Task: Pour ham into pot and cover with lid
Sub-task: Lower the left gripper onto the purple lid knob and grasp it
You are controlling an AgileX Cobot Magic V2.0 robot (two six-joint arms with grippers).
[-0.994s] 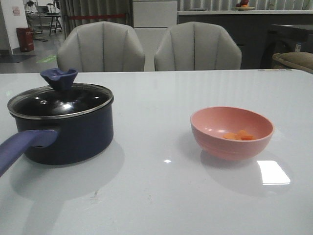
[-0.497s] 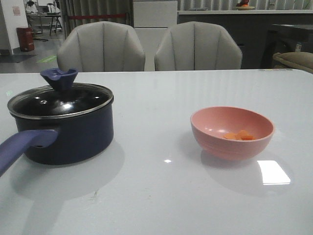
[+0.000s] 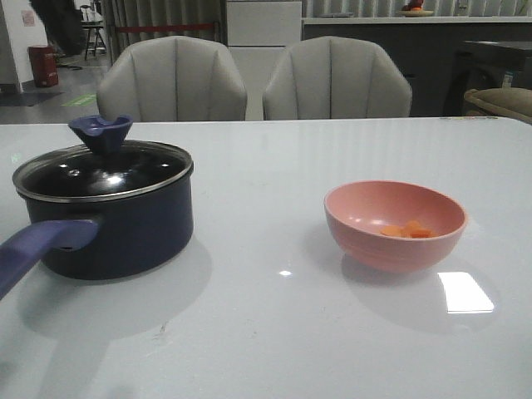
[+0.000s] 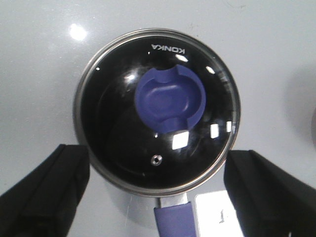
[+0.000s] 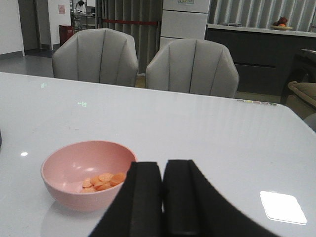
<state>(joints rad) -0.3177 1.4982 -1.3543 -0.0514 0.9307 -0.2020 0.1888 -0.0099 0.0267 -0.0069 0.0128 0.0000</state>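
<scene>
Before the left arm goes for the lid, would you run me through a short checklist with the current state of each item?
1. Lid seated on pot: ok, must come off first.
2. Left gripper open, above the lid: ok.
3. Knob unobstructed: ok.
4. Ham in pink bowl: ok.
5. Right gripper shut, not holding the bowl: not ok for pouring yet.
6. Pot contents: cannot tell.

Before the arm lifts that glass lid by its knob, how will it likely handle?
The lid looks rigid: dark glass in a steel rim, so probably breakable if dropped. The funnel-shaped knob flares upward, which should resist slipping through the jaws. Sitting flat on the pot, it should lift straight off.
</scene>
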